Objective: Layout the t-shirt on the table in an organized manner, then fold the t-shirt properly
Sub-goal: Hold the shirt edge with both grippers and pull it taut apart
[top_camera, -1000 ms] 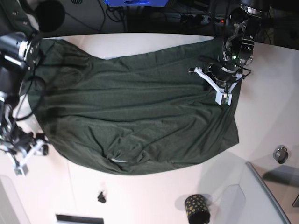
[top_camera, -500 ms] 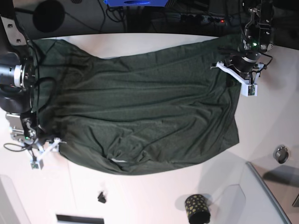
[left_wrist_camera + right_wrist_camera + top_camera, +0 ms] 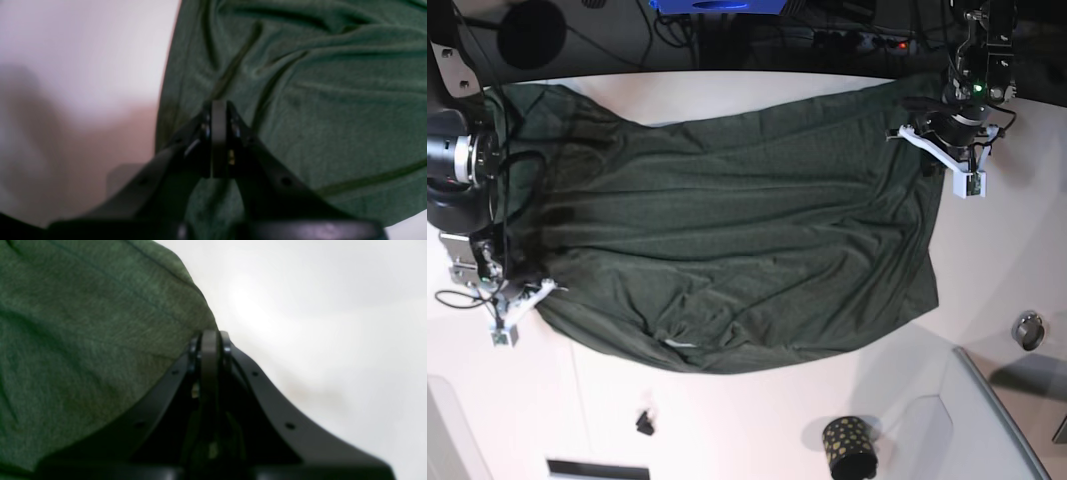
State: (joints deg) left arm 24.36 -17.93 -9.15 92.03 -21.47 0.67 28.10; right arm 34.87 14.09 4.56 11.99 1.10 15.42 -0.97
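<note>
place: robotics lab | evidence: two robot arms over white table (image 3: 757, 95), cables (image 3: 687, 30) and power strip (image 3: 867, 42) behind

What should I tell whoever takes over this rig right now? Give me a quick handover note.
Left gripper: shut, over the t-shirt near its hem edge; whether it pinches cloth cannot be told.
Right gripper: shut at the shirt's edge by the neck end; a grip on cloth is not clear.
T-shirt: spread mostly flat on the table, wrinkles near the collar.
Done: rough layout.
Left: smooth out, straighten, then fold.
Black dotted cup stands off the shirt.
</note>
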